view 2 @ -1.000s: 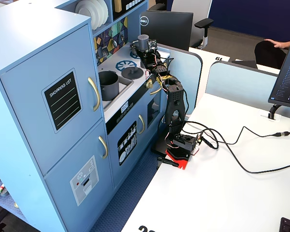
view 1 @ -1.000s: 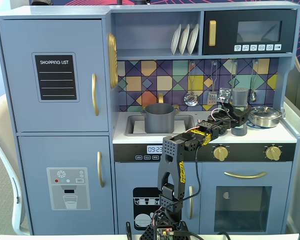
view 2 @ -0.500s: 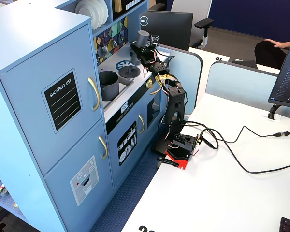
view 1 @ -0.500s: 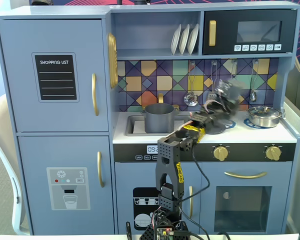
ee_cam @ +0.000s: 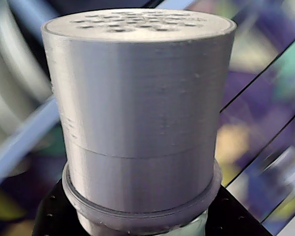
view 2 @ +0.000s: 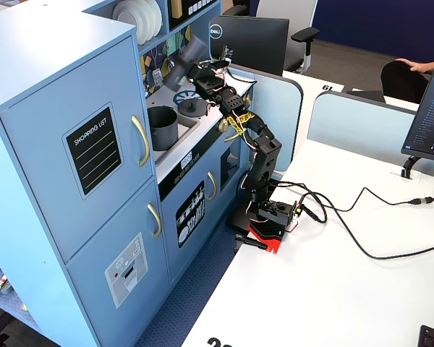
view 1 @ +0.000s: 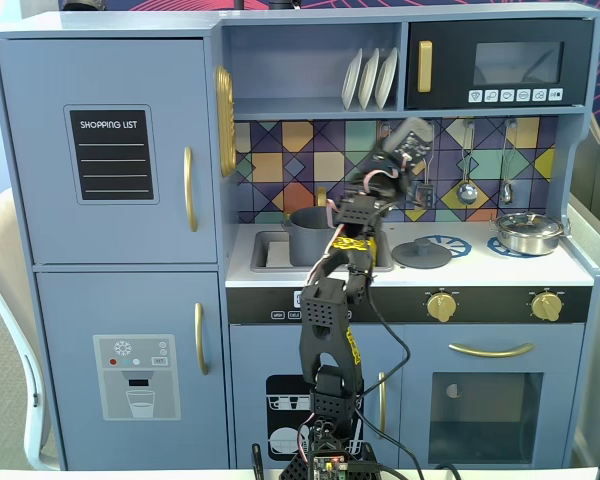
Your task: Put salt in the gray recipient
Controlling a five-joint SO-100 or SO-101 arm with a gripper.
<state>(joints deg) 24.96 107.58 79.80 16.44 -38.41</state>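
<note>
End effector is clamped on the salt, held raised and tilted in front of the tiled backsplash, above the toy kitchen's counter. In the other fixed view the salt juts out from the end effector toward the kitchet's upper shelf, cap end pointing up and away from the arm. Wrist view is filled by the salt: gray cylinder, perforated top with small holes, collar ring at its base, black finger parts at the bottom edge on both sides; background is blurred. The gray recipient stands in the sink recess, below the end effector and to its left in that fixed view, well apart from the salt; seen also in the other fixed view. Flat gray lid lies on the counter almost directly below the end effector. Shiny steel pan sits on the counter down and to the right of it. White plates stand in the shelf above and left of it.
</note>
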